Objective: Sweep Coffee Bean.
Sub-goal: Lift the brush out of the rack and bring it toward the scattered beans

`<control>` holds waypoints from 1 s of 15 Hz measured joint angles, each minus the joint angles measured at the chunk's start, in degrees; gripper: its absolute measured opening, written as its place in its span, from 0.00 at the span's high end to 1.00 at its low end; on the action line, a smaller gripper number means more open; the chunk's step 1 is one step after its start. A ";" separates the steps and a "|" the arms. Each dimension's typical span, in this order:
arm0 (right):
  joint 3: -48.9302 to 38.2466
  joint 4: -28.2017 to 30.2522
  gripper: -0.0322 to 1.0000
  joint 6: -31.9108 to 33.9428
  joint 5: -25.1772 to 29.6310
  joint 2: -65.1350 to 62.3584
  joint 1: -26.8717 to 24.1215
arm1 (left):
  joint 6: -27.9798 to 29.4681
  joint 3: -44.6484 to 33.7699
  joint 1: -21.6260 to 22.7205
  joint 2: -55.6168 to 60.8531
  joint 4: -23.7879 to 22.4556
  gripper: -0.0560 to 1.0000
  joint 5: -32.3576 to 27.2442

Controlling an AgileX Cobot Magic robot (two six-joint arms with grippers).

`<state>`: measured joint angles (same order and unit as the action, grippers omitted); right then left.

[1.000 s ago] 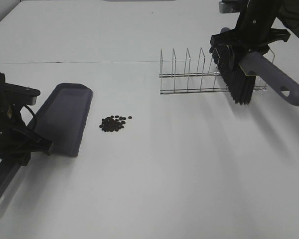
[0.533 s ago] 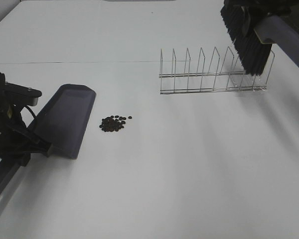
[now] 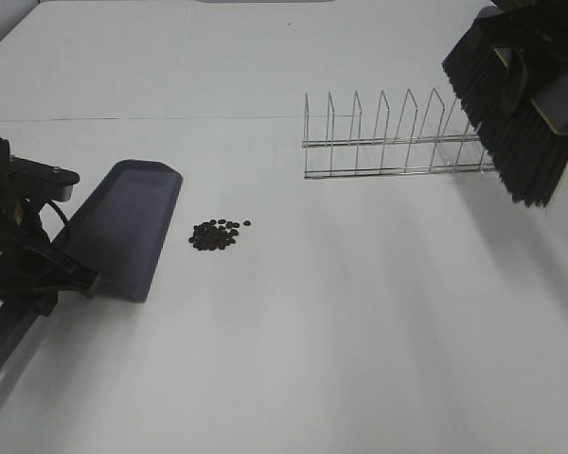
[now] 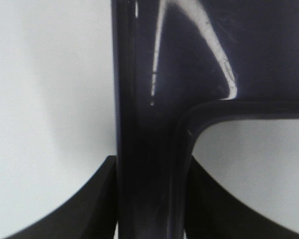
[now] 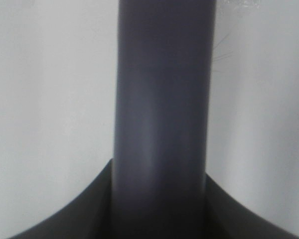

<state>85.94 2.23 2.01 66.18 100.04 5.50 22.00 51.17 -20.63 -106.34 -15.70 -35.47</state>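
A small pile of dark coffee beans [image 3: 215, 235] lies on the white table left of centre. The grey-purple dustpan [image 3: 123, 225] rests just left of the beans, mouth toward them. My left gripper [image 3: 40, 284] is shut on the dustpan's handle [image 4: 149, 149]. My right gripper is mostly out of the exterior view at the top right; it is shut on the brush handle [image 5: 162, 114]. The brush's black bristles [image 3: 511, 113] hang in the air at the right end of the wire rack, far from the beans.
A wire dish rack [image 3: 393, 137] stands on the table right of centre, toward the back. A faint seam line [image 3: 170, 118] crosses the table behind the dustpan.
My right gripper has carried the brush up off the rack, then right past the rack's right end. The dustpan has shifted slightly; the beans have not moved.
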 joint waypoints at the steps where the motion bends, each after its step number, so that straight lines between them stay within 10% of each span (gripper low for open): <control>1: -4.53 -0.17 0.64 0.40 -2.46 -2.41 0.11 | 0.00 0.00 0.00 0.00 -0.17 0.63 0.00; 8: -18.45 -8.02 0.64 -0.74 -8.65 -5.33 1.78 | -0.46 0.00 -0.11 0.00 -1.26 0.63 0.00; 12: -16.90 3.95 0.64 8.59 -13.24 -1.78 14.38 | -1.32 0.11 -0.23 -0.57 -1.32 0.63 0.17; 15: -8.59 13.06 0.64 13.64 -5.79 6.59 20.34 | -3.38 3.21 -0.23 -3.44 -0.23 0.63 -2.12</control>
<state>77.35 15.30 15.64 60.39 106.63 25.84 18.62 54.37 -20.86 -109.78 -15.93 -37.59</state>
